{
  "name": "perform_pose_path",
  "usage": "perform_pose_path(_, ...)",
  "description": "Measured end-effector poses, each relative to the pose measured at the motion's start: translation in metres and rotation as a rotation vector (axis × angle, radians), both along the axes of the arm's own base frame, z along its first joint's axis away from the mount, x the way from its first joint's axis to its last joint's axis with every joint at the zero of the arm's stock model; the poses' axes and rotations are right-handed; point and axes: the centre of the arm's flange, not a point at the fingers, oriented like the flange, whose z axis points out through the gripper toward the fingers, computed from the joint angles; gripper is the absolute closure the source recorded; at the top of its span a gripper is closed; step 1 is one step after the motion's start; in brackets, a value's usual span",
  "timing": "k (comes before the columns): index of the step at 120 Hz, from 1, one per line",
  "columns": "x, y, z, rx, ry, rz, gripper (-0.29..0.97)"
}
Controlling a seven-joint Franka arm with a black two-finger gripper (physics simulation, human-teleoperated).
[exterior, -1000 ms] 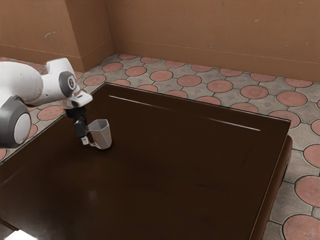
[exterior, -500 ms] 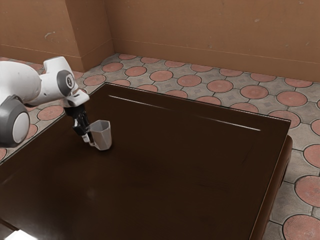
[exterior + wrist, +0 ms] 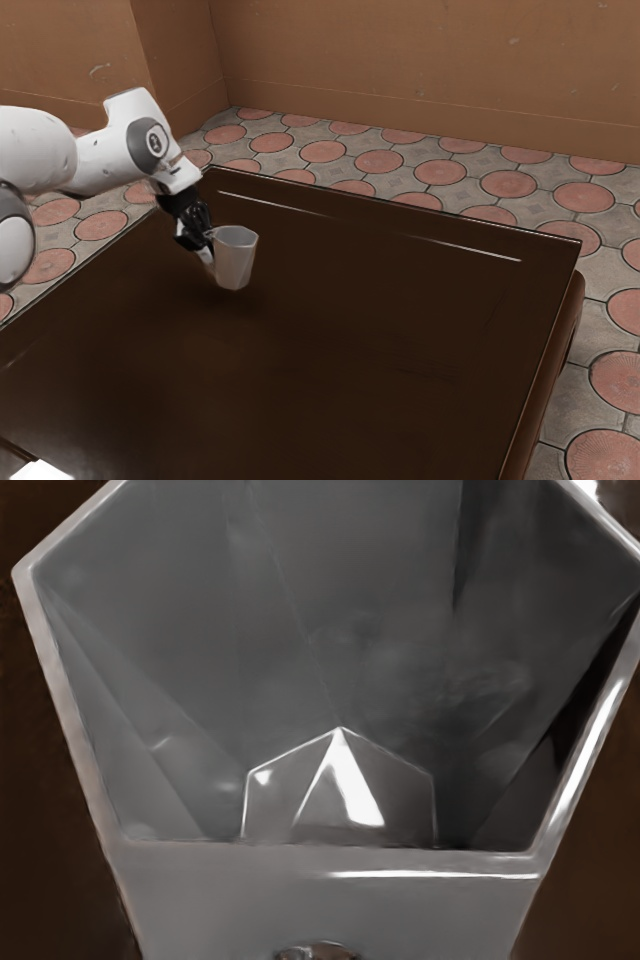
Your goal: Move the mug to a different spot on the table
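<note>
A grey faceted mug [image 3: 234,257] hangs tilted just above the dark brown table [image 3: 330,340], toward the exterior view's left. My black gripper [image 3: 203,243] is shut on the mug's handle side, with the white arm reaching in from the left. In the wrist view the mug [image 3: 330,680] lies right under my hand, its empty faceted inside facing the camera.
The table's far edge [image 3: 360,222] runs close behind the mug. Beyond it are a tiled floor [image 3: 440,170] with round red tiles and brown walls [image 3: 420,60]. Bare tabletop stretches toward the exterior view's right and front.
My gripper has lifted the mug off the table and carried it to the exterior view's right and slightly back. The mug now tilts more.
</note>
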Motion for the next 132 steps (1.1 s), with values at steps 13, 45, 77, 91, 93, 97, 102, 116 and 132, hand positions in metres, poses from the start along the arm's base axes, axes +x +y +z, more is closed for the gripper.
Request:
perform_pose_path(13,-0.021,-0.046,-0.006,-0.049,0.013,-0.054,0.72)
perform_pose_path(45,-0.059,-0.098,-0.021,-0.087,0.016,-0.093,0.73)
perform_pose_path(77,-0.089,-0.12,-0.031,-0.098,0.009,-0.088,0.73)
perform_pose_path(91,-0.095,-0.118,-0.039,-0.096,0.011,-0.073,0.74)
perform_pose_path(93,-0.096,-0.118,-0.041,-0.096,0.013,-0.07,0.74)
perform_pose_path(97,-0.098,-0.117,-0.045,-0.096,0.016,-0.065,0.74)
perform_pose_path(102,-0.1,-0.117,-0.051,-0.097,0.022,-0.058,0.73)
perform_pose_path(116,-0.103,-0.116,-0.059,-0.096,0.025,-0.045,0.72)
perform_pose_path(132,-0.108,-0.115,-0.069,-0.1,0.035,-0.026,0.72)
